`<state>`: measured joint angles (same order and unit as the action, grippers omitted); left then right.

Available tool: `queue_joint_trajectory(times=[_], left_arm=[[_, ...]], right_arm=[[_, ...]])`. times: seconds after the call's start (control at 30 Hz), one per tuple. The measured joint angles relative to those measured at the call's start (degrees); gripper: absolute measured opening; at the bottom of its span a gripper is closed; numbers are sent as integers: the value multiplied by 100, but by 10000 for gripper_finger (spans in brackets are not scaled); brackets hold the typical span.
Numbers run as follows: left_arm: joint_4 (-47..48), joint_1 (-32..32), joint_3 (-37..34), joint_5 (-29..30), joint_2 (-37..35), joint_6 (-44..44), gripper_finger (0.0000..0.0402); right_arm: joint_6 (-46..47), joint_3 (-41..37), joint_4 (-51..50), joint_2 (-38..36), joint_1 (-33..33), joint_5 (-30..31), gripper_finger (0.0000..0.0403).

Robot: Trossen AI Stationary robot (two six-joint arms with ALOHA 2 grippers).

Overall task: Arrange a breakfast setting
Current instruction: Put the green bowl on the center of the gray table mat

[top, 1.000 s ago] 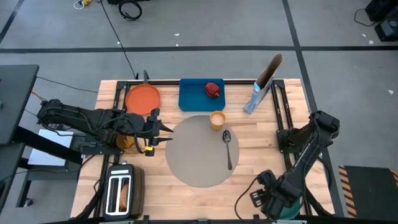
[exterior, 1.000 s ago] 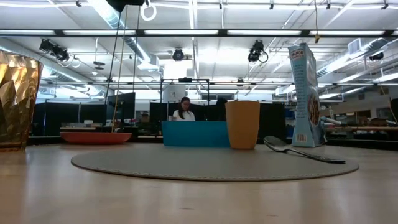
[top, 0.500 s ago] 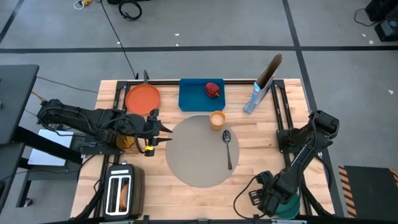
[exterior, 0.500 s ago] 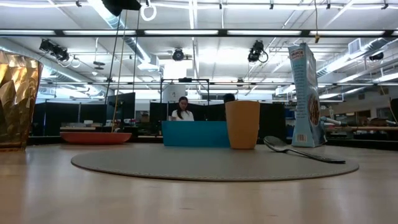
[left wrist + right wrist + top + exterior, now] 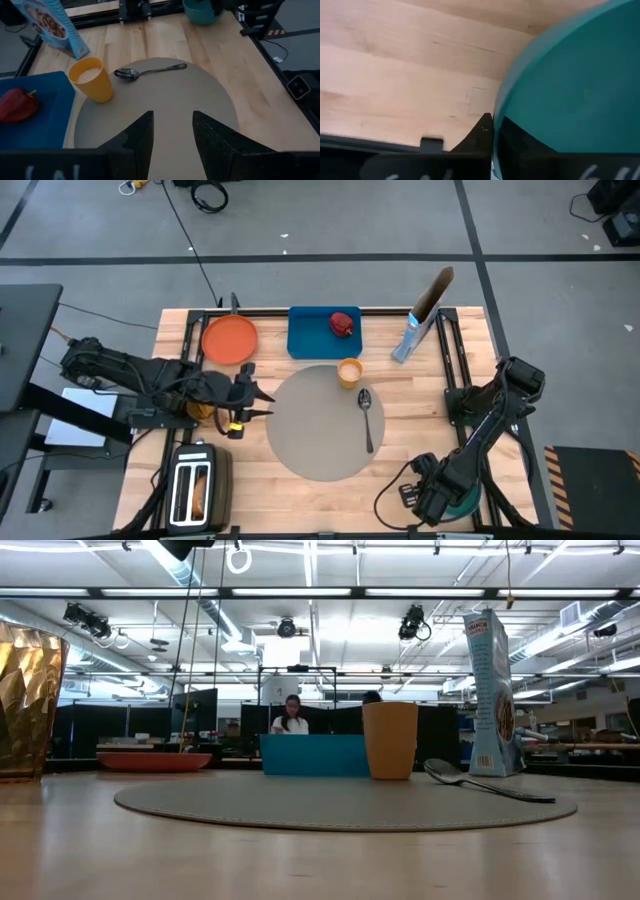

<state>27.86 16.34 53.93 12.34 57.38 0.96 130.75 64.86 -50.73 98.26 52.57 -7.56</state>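
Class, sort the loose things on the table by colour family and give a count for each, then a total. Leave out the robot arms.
Orange or yellow: 3, plate, cup, gold foil item
Blue or teal: 3, tray, cereal box, bowl
Red: 1, pepper
Grey or silver: 3, mat, spoon, toaster
Total: 10

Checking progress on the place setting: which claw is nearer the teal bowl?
Right. The right claw is shut on the teal bowl rim at the table's near right corner. The left claw hovers open at the grey mat left edge, far away.
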Motion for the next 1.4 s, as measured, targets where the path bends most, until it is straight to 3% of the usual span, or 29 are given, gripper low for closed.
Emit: queue_joint_trajectory(times=[0.17, 0.4, 0.77, 0.9, 1.2, 1.4], left_arm=[[-4, -19, 1, 2, -2, -12, 144], [32, -188, 0, 4, -2, -16, 144], [41, -724, 1, 6, -15, -165, 144], [32, -880, 0, 5, -15, -253, 144], [-46, -916, 2, 4, -15, -314, 144], [-207, -916, 1, 4, -15, -317, 144]], right_arm=[[-897, 647, -711, 0, -291, 161, 15], [-3217, 1638, -1319, 2, -886, 896, 12], [-6410, 1880, -735, 11, -1536, 1123, 12], [-8171, 1880, -305, 11, -1632, 1247, 12], [-13429, 1764, 217, 9, -1939, 1222, 12], [-15245, 1557, 253, 9, -2531, 1132, 12]])
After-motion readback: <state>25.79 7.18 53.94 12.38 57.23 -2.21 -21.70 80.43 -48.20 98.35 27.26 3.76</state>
